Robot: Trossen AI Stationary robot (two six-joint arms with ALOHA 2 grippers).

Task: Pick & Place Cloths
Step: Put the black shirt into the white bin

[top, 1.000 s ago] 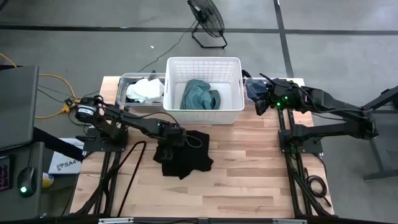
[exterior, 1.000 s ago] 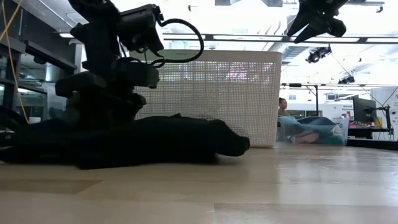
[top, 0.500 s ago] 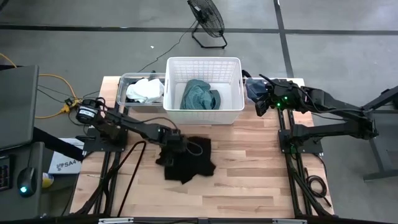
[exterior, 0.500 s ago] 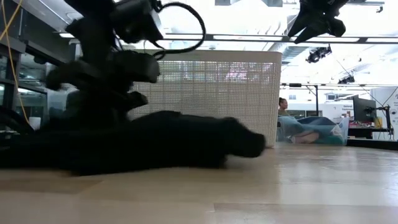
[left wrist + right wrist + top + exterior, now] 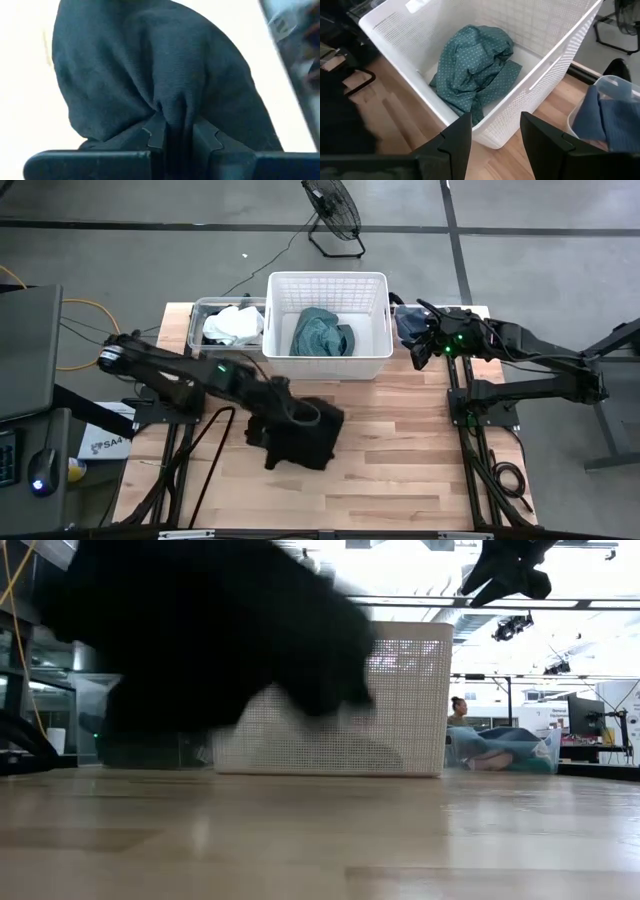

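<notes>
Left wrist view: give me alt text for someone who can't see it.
The left gripper is shut on a fold of the black cloth, which bunches up from between its two dark fingers and fills most of the picture against a pale background.

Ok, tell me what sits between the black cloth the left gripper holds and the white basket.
Only bare table. In the high view, the left gripper holds the black cloth just short of the white basket; nothing lies in the gap.

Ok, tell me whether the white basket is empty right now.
No: in the right wrist view a teal-green cloth lies crumpled on the floor of the white basket.
</notes>
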